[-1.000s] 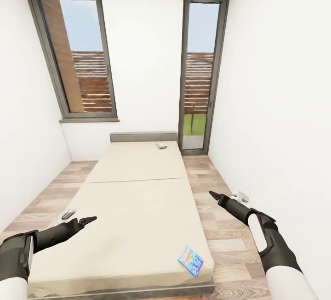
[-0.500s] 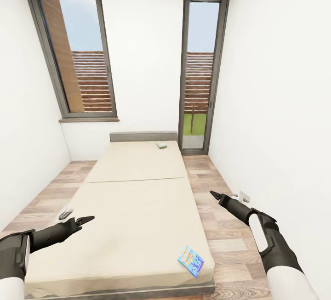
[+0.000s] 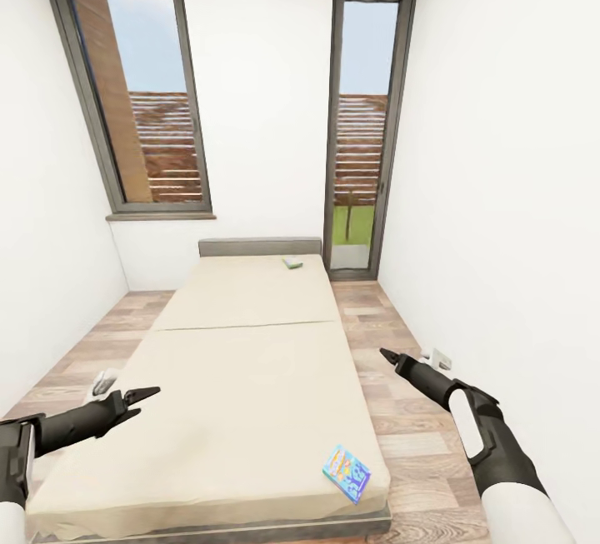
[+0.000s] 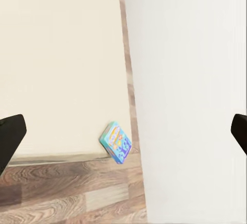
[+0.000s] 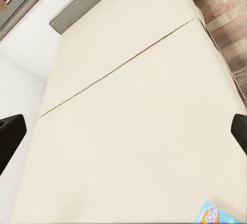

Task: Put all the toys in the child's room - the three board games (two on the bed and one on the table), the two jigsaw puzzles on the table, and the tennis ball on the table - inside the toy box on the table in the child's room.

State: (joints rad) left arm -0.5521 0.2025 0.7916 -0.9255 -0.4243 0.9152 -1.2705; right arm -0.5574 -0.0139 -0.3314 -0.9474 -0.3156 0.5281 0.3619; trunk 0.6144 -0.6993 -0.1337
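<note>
Over the last second my left gripper (image 3: 143,395), empty and spread, has swung outward; my right gripper (image 3: 390,356) hangs likewise. The blue-yellow cartoon-printed board game box (image 3: 346,472) lies untouched at the cream mattress bed's (image 3: 242,377) near corner.

White walls (image 3: 267,111), wood-plank floor (image 3: 392,377), a tall window (image 3: 142,102) and a glazed door (image 3: 360,127) showing daylight.

Bed (image 3: 242,361) lengthwise ahead, one board game (image 3: 346,472) on its near right corner, another game (image 3: 292,262) at the far end by the headboard (image 3: 260,247), windows behind.
</note>
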